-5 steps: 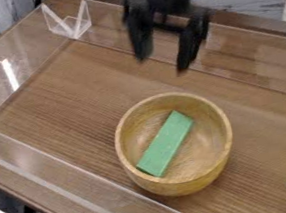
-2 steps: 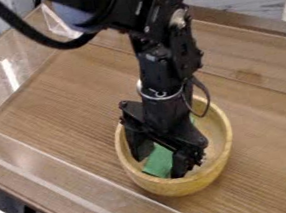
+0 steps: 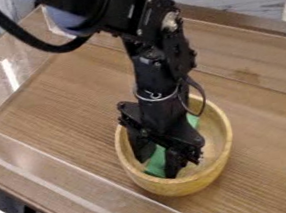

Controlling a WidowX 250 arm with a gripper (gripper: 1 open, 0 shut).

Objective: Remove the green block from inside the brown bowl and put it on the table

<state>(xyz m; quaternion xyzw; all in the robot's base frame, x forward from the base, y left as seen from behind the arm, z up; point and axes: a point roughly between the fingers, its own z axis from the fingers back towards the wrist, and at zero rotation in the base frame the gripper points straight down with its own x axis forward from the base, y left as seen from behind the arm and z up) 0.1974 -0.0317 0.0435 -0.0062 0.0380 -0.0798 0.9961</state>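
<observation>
Green block (image 3: 158,159) in the brown wooden bowl (image 3: 216,164), black end effector (image 3: 166,160) reaching down over it.
Fingers straddle the matte bar; whether they pinch it I cannot tell. A skewed grip could let the flat bar slip, or drag the thick-rimmed bowl across the streaky tabletop (image 3: 64,100).

Hand (image 3: 166,159) inside brown bowl (image 3: 217,165), over green block (image 3: 158,161)

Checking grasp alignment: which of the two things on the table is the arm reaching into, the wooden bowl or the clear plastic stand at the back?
The round light-brown wooden bowl, near the front; the black fingers reach inside it, around the small bright green block.
</observation>
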